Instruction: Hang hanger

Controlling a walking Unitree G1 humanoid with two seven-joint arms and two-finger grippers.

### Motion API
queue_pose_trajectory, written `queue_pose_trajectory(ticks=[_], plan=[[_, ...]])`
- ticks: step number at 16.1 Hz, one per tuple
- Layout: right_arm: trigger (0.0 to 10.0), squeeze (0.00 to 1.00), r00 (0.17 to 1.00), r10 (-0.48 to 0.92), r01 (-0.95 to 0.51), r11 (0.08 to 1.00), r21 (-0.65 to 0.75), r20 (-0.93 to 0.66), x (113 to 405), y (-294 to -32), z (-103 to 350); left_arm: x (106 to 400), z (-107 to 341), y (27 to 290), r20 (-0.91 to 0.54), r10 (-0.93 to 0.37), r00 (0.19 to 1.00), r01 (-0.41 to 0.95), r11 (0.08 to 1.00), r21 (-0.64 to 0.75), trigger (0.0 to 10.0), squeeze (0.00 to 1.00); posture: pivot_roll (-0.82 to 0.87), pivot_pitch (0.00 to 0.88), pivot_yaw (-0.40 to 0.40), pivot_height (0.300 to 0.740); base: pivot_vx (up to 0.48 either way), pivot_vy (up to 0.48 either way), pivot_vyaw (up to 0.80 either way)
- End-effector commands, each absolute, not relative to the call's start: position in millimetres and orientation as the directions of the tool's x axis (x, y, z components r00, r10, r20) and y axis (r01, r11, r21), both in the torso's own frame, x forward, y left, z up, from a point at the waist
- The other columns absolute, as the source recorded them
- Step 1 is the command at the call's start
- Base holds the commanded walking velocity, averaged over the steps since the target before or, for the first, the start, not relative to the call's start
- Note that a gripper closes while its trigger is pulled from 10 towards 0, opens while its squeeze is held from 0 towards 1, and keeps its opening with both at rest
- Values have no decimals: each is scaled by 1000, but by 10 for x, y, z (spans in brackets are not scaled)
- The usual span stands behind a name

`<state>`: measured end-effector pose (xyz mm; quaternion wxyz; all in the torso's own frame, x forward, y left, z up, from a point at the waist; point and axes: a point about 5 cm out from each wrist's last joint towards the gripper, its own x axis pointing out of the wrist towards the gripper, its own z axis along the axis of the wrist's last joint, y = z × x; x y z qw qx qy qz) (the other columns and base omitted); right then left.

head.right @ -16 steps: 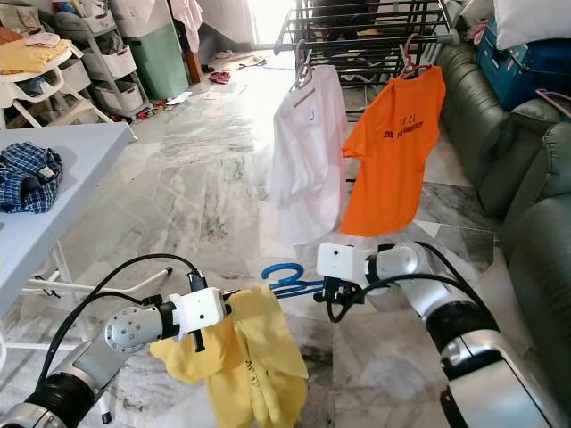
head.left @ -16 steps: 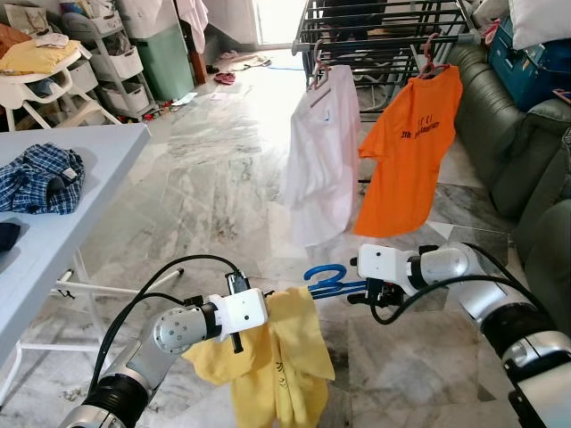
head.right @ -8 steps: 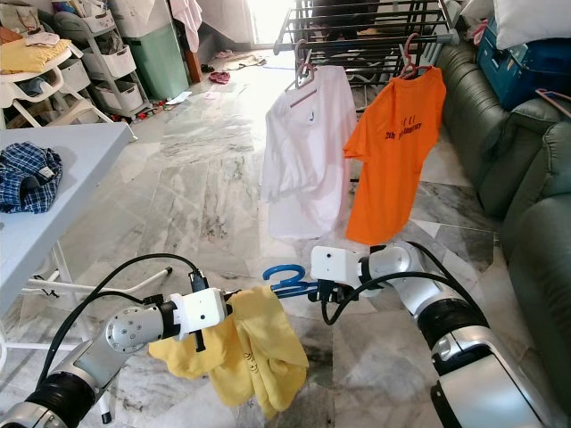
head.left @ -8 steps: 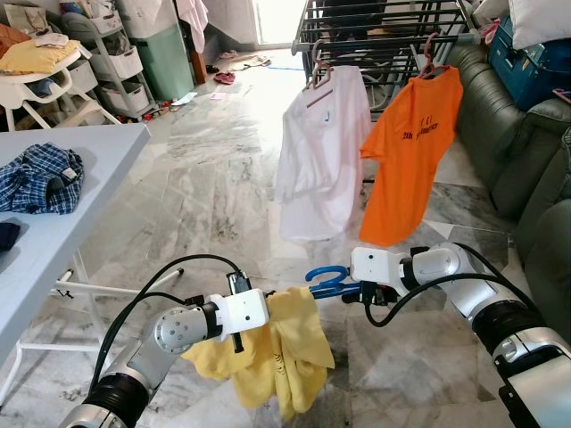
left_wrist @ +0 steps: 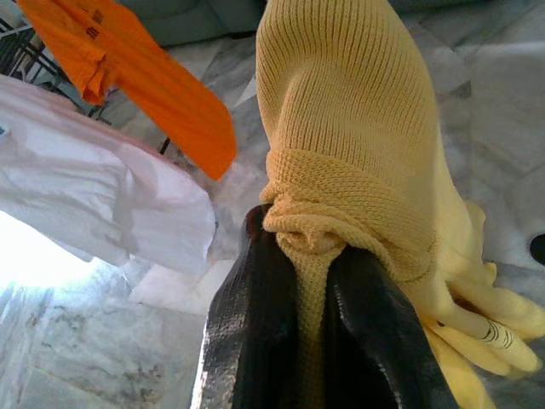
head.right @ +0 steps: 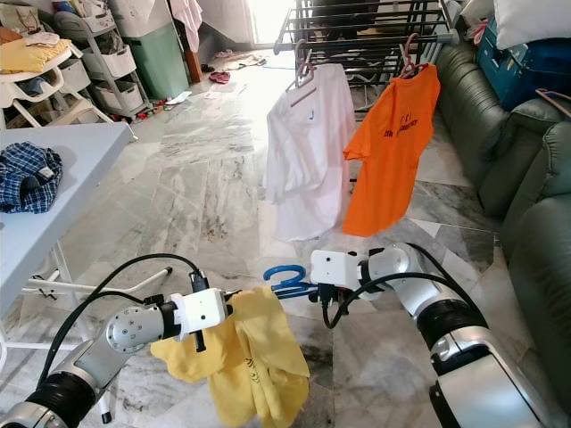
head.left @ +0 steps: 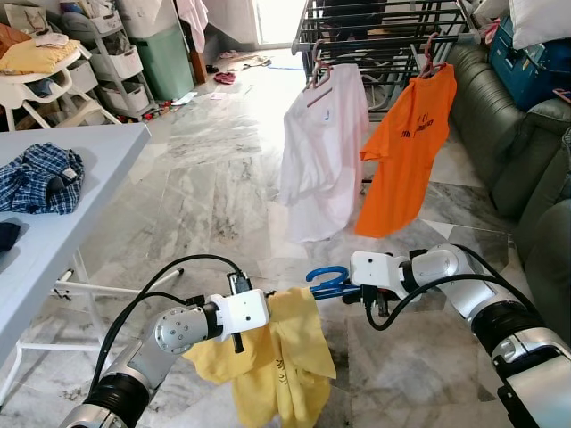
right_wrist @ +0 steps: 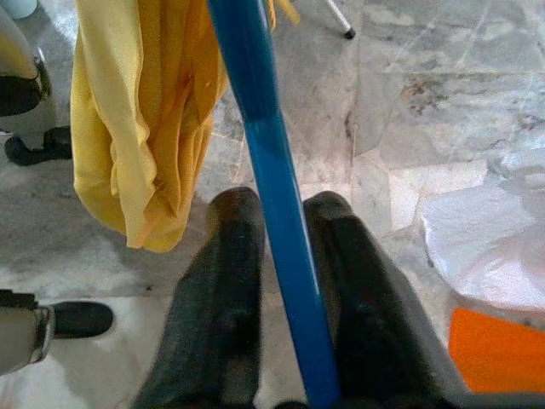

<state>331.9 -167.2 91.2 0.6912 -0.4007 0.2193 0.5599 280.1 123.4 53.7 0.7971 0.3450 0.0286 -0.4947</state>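
Observation:
A yellow knit garment [head.left: 277, 361] hangs on a blue hanger [head.left: 326, 282] held low in front of me over the marble floor. My left gripper [left_wrist: 298, 298] is shut on a bunched fold of the yellow garment [left_wrist: 341, 162]. My right gripper [right_wrist: 277, 256] is shut on the blue hanger's bar [right_wrist: 264, 162], its fingers [right_wrist: 230, 281] on either side. Ahead stands a dark drying rack [head.left: 384, 36] with a white shirt [head.left: 321, 160] and an orange T-shirt [head.left: 406, 152] hanging from it.
A light blue table [head.left: 53, 214] with a checked blue cloth [head.left: 40, 178] stands at my left. A dark green sofa [head.left: 526, 152] runs along the right. Shelves, a green bin [head.left: 165, 58] and a high chair [head.left: 40, 76] fill the far left.
The white shirt and orange T-shirt on the rack have swung slightly. The yellow garment's lower folds have swayed. Both grippers keep their hold in nearly the same place.

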Motion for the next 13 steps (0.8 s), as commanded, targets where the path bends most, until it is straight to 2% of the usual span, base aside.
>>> queue_pose_trajectory(ticks=[1,13], plan=[[0,0,267,599,-948,19,-319,-755,3336,-1605,935,2834,610,1228,-371,-778,507,795,256,551,10000,0,-147,16,104,740,0,0,0],[0,0,313,604,-933,51,-357,-733,3323,-1562,855,2796,571,1175,-386,-787,481,804,221,552,10000,0,-142,18,104,740,0,0,0]])
